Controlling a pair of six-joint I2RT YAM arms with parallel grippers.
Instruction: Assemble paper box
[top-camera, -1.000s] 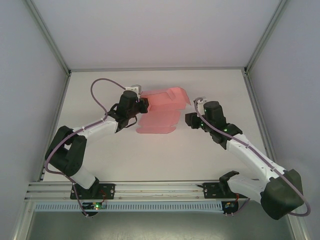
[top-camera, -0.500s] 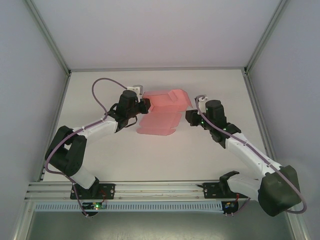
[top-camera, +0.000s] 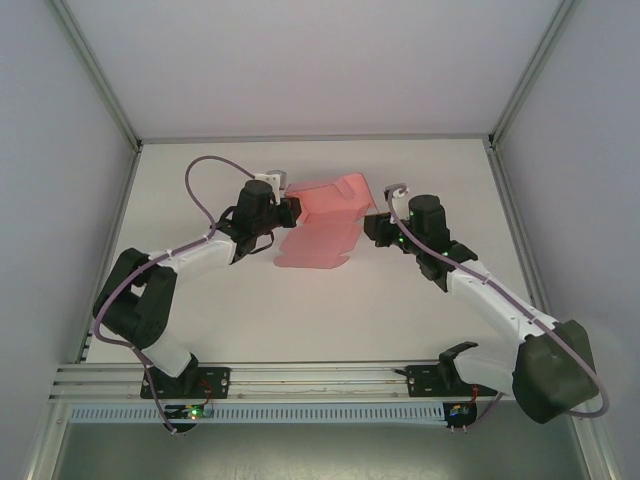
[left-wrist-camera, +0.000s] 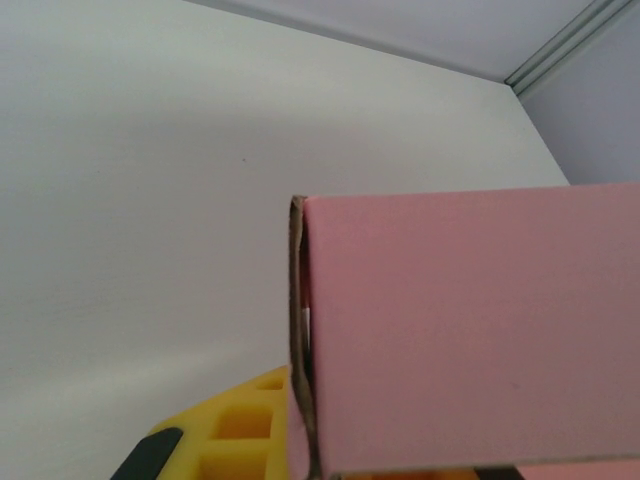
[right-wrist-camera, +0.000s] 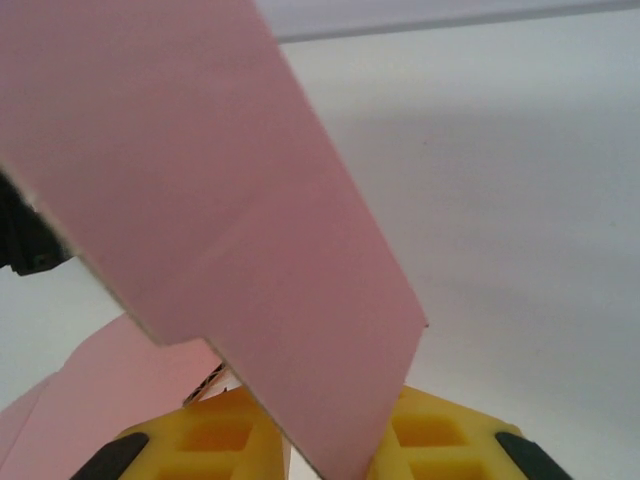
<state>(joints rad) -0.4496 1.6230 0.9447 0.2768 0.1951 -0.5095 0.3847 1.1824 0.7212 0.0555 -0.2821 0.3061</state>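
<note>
top view: paper box (top-camera: 322, 215) sits mid-table (top-camera: 400, 310), toward the far side, between the two arms. it is a partly folded pink card. its near panel lies low toward the table, and its far part is raised with a flap sticking up at the right end.

left gripper (top-camera: 292, 212): at the box's left edge, clamped on the card. in the left wrist view a folded double-layer edge stands upright just beside one yellow finger (left-wrist-camera: 235, 440). the other finger is hidden behind the pink panel.

right gripper (top-camera: 372, 226): at the box's right edge. in the right wrist view a tilted pink flap runs down between the two yellow fingers (right-wrist-camera: 450, 440). the pads stand apart on either side of it, with a gap wider than the thin card, so the jaws are parted and not pinching.

white table surface behind the card in both wrist views.
</note>
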